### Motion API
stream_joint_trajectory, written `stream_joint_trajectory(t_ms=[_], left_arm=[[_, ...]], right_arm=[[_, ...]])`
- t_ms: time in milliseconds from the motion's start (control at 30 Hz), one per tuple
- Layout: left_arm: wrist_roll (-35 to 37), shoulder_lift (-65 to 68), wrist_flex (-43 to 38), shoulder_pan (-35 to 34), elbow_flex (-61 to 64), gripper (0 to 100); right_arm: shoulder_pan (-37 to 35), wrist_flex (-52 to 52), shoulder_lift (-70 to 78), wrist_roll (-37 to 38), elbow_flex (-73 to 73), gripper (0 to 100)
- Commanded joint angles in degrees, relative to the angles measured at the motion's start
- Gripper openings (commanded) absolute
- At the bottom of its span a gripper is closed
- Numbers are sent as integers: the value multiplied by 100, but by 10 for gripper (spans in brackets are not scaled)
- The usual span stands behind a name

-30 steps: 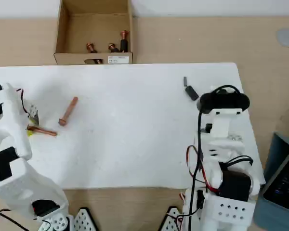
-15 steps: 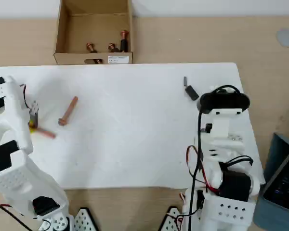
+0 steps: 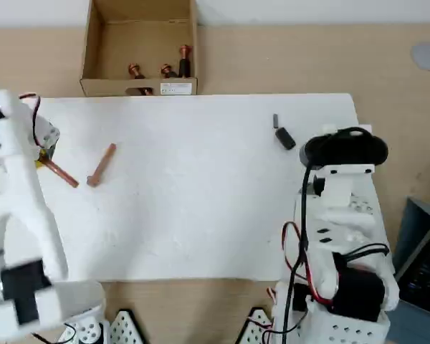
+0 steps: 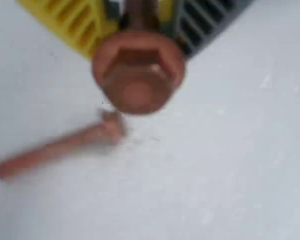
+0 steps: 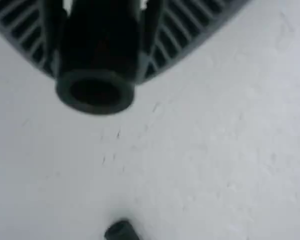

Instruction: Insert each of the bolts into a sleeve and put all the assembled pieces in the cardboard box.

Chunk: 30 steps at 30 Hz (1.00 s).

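While the left pincer [image 4: 140, 12] grips one bolt [image 4: 138, 75] by its shank near the counter [image 3: 201, 201] edge and the right pincer [image 5: 97, 30] clamps a sleeve [image 5: 95, 92] well apart (a loose bolt [image 3: 101, 165] lies between), a skewed meeting could jam or drop either.

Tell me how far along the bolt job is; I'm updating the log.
Done: three assembled copper-and-black pieces lie in the brown cardboard box. In hand: the left gripper holds a copper hex-head bolt, the right gripper a black tubular sleeve, not yet joined. Left: one loose copper bolt and one loose black sleeve on the white mat.
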Motion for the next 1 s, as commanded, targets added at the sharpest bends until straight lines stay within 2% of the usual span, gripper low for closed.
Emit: stream_joint_trajectory(t_ms=[0,200,400,700,967], left_arm=[[-273,-1270,35,343,290,2],[-527,-3011,-158,1064,1565,2],[-527,-4769,-1363,1389,3473,2],[-527,-7143,-2743,1987,5899,2],[-527,-9253,-3552,2848,7121,2]], right_arm=[[-92,132,-75,-18,-435,9],[-84,141,-620,0,-215,9],[-127,132,-1745,0,708,9],[-1244,-211,-3222,0,1991,9],[-2149,-888,-3178,-44,2413,9]])
